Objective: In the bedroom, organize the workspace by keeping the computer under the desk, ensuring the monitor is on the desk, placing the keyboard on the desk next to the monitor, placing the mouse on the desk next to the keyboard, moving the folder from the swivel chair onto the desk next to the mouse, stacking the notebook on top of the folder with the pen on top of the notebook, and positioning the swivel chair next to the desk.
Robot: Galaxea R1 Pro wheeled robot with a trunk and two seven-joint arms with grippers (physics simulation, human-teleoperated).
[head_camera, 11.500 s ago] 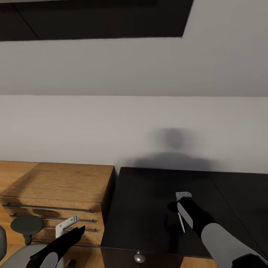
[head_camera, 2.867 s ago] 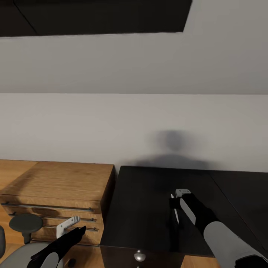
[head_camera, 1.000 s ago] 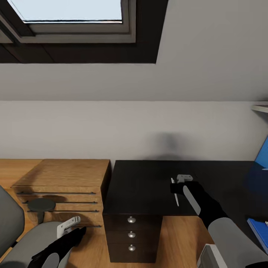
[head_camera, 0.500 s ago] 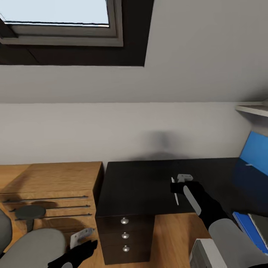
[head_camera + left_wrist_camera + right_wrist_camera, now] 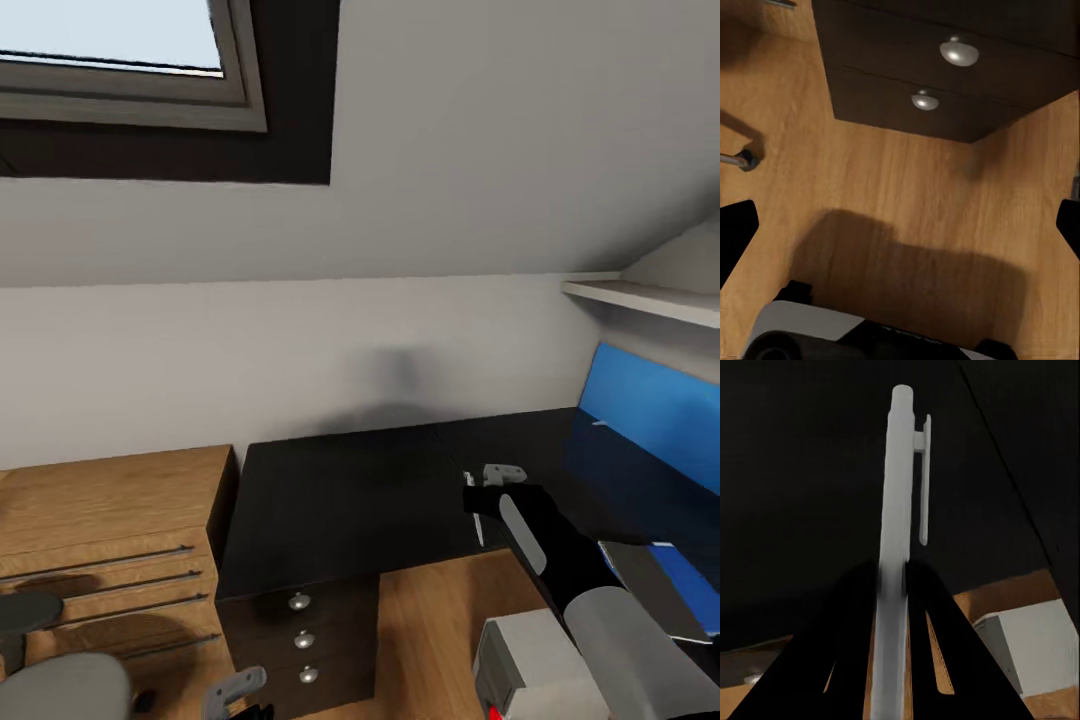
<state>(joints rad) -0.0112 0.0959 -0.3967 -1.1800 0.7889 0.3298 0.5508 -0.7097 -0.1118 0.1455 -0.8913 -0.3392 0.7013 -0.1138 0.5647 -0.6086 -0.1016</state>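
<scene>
A thin white pen (image 5: 476,522) hangs over the black desk (image 5: 340,495), and my right gripper (image 5: 480,500) is shut on it. The right wrist view shows the pen (image 5: 900,472) pinched between my black fingers (image 5: 851,607), its clip end over the desk top (image 5: 802,495). At the right, the grey notebook (image 5: 655,588) lies on the blue folder (image 5: 698,572) on the desk's right wing. The light grey computer (image 5: 535,660) stands on the floor under my right arm. My left gripper (image 5: 236,690) is low by the drawer unit (image 5: 300,640) and is open (image 5: 900,232) over the plank floor.
A low light-wood cabinet (image 5: 100,535) stands left of the desk. The swivel chair's seat (image 5: 60,692) and armrest (image 5: 22,612) sit at the lower left. A long blue wall panel (image 5: 650,405) and a white shelf (image 5: 640,298) line the right wall. A skylight (image 5: 110,50) is overhead.
The whole view has swung to the right, bringing the blue panel, notebook, folder and computer further in. The pen stays in my right gripper. My left arm sits lower in the picture.
</scene>
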